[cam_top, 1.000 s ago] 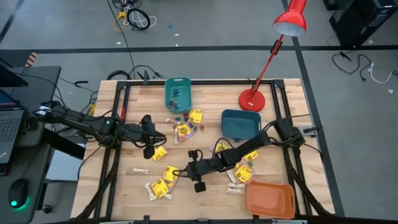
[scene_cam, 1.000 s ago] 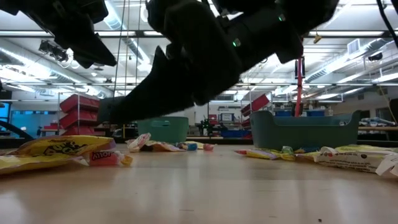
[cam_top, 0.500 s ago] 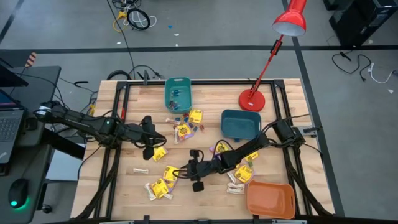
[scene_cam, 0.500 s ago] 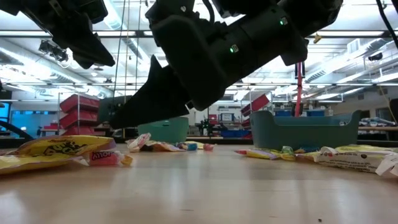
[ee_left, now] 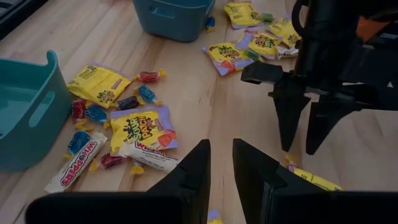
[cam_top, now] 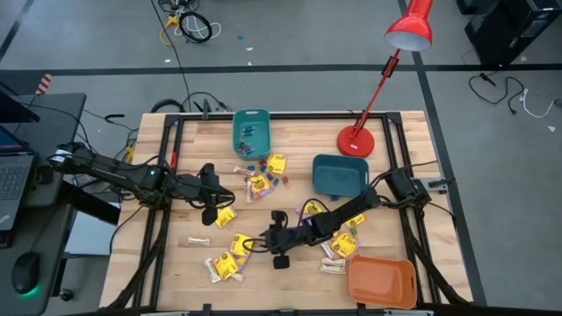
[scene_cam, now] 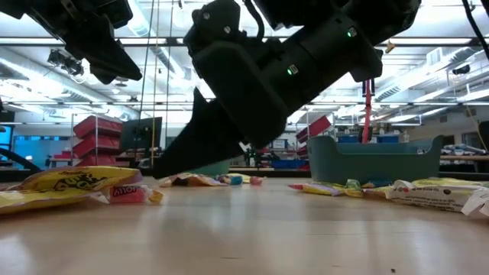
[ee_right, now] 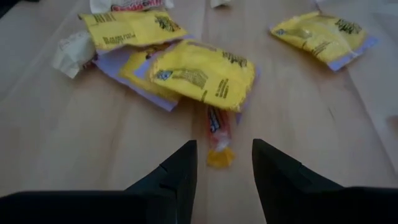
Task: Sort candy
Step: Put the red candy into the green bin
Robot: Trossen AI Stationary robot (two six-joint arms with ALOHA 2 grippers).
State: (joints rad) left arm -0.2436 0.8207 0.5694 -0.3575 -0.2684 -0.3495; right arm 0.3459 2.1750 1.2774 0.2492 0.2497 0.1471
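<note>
The right gripper (ee_right: 222, 167) hung low over the table with its fingers spread, pointing at a small red and orange candy (ee_right: 218, 135) that peeked out from under a yellow packet (ee_right: 200, 73). It looked like the picking-up step. Next it would need to drop and close on that small piece alone. The left gripper (ee_left: 221, 171) waited nearby, fingers a little apart and empty. The candy's far end was hidden under the packet.
</note>
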